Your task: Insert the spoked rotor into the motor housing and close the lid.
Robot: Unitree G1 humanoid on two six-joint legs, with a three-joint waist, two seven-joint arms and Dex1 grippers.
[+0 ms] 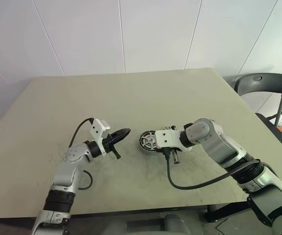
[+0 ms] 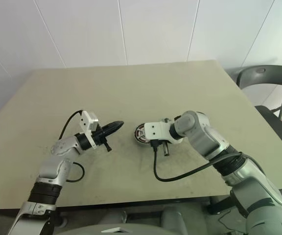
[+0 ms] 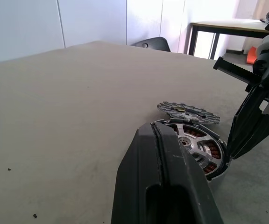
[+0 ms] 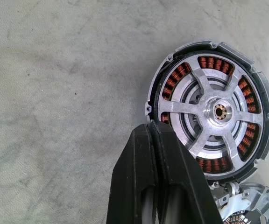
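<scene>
The right pincer point(image 4: 160, 135), pinched together just above the motor housing point(image 4: 209, 109), might bump it and knock the lid point(image 3: 188, 112) beside it.

I count one motor housing point(image 4: 209, 112) with one spoked rotor point(image 4: 217, 113) seated inside it, one lid point(image 3: 188, 112) lying beside it, two grippers with two black fingers each, two tables point(image 1: 131, 93), one chair point(image 1: 261, 88)
</scene>
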